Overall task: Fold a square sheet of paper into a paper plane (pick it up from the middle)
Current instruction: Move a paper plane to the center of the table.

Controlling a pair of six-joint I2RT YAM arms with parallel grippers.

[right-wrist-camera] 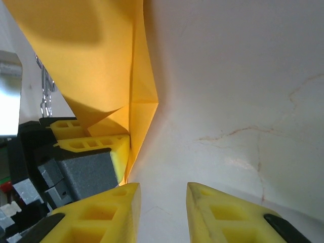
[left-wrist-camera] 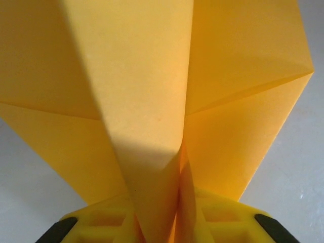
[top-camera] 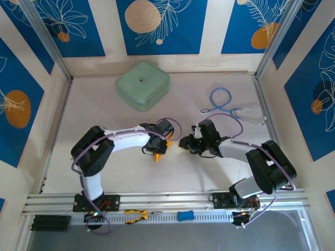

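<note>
The square sheet of paper (left-wrist-camera: 152, 76), bright orange-yellow, is folded into creased flaps and stands up between the yellow fingers of my left gripper (left-wrist-camera: 164, 223), which is part open around its folded layers. From above, an orange tip (top-camera: 157, 156) pokes out below the left gripper (top-camera: 156, 148) at the table's middle. My right gripper (top-camera: 183, 145) faces it from the right, a short way off. In the right wrist view the right gripper (right-wrist-camera: 162, 207) is open over bare table, and the paper (right-wrist-camera: 91, 55) rises to its upper left beside a left finger (right-wrist-camera: 91, 147).
A mint-green rounded case (top-camera: 142, 85) sits at the back. A blue stethoscope (top-camera: 230, 107) lies at the back right. Yellow-handled pliers (top-camera: 137, 215) and a small blue object (top-camera: 185, 215) rest on the front rail. Patterned walls close in three sides of the table.
</note>
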